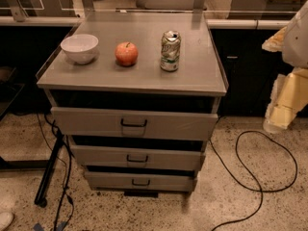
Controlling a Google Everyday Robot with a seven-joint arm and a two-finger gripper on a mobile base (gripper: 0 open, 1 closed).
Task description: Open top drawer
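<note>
The top drawer point(91, 121) is the widest of three grey metal drawers in a grey cabinet, with a small dark bracket handle point(134, 123) at its centre. A dark gap runs between its front and the cabinet top; the inside is hidden. Two narrower drawers point(96, 157) point(110, 181) sit below it. My gripper point(283, 105), cream-yellow under a white arm part, hangs at the right edge of the view. It is well to the right of the cabinet, higher than the cabinet top, and touches nothing.
On the cabinet top point(144, 76) stand a white bowl point(80, 47), a red apple point(126, 53) and a drinks can point(170, 51). Black cables point(262, 177) loop on the speckled floor at the right and hang at the left point(62, 177). Dark cupboards stand behind.
</note>
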